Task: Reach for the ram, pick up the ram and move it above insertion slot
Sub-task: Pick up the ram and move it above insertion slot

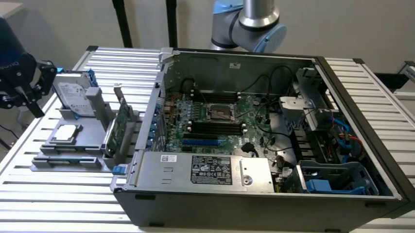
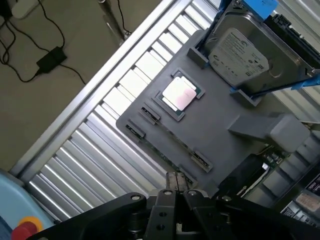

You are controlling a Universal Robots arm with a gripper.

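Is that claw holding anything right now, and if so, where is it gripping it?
Nothing, it seems. The gripper hangs above the grey tray, and the ram lies in the tray's slot, apart from it.

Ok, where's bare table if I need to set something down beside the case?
Table slats in front of the tray, at the exterior view's lower left, are bare. So is the strip on the exterior view's right of the case. Crowded: the tray, with drive, CPU and card, and the case's inside.
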